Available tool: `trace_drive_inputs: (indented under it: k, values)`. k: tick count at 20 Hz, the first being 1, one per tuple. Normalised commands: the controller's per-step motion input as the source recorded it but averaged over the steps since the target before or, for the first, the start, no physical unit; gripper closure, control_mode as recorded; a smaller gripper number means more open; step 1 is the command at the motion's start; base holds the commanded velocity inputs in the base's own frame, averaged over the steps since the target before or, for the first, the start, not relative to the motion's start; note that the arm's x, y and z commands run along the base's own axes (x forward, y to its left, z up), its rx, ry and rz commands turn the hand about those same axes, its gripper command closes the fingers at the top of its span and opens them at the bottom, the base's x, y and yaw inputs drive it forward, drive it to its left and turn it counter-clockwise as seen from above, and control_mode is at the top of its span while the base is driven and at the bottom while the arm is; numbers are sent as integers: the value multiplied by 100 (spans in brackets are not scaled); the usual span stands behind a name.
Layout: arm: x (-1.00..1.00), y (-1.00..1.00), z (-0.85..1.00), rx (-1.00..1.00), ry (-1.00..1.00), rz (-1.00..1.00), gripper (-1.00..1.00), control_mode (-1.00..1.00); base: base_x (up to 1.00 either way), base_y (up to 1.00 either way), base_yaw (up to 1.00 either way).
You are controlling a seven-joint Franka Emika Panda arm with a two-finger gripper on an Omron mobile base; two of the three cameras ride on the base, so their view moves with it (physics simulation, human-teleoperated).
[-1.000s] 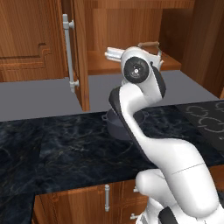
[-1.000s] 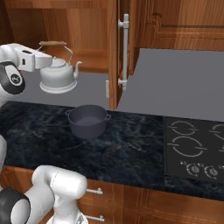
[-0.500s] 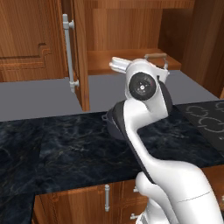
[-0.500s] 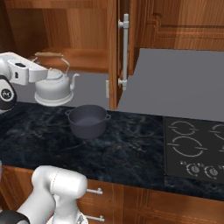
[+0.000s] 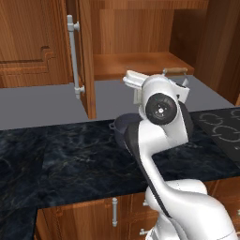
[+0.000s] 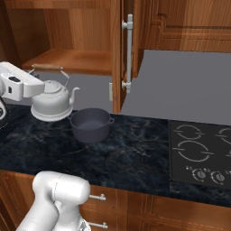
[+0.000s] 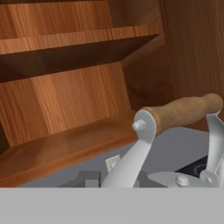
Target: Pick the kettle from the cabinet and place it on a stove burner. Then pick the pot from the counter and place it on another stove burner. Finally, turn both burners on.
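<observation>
1. The gripper (image 6: 38, 88) is clamped on the kettle (image 6: 53, 103), holding it just above the counter (image 6: 135, 153), in front of the open cabinet (image 6: 118, 54).
2. The pot (image 6: 90, 125) sits on the counter just beside the kettle, left of the stove burners (image 6: 193, 145).

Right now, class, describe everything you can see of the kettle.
The kettle is small, squat, silver-white metal, with a domed lid, a knob and a short spout pointing toward the pot. Its arched wire handle carries a tan wooden bar. It sits upright, out of the cabinet, over the counter. The gripper is shut at its handle side.
</observation>
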Motion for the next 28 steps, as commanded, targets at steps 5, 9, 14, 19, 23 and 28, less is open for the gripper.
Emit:
trace_drive_inputs:
  k: [5, 9, 14, 19, 23, 28]
  values:
    - [-20, -1, -3, 0, 1, 0, 100, -100, 0, 0, 0]
    - [0, 0, 0, 0, 0, 0, 100, -100, 0, 0, 0]
    - [-17, 0, 0, 0, -4, -1, 100, -100, 0, 0, 0]
    - [0, 0, 0, 0, 0, 0, 100, 100, -59, -5, -6]
    - [0, 0, 0, 0, 0, 0, 100, 100, -53, -16, -9]
    - [0, 0, 0, 0, 0, 0, 100, 100, -39, -40, -9]
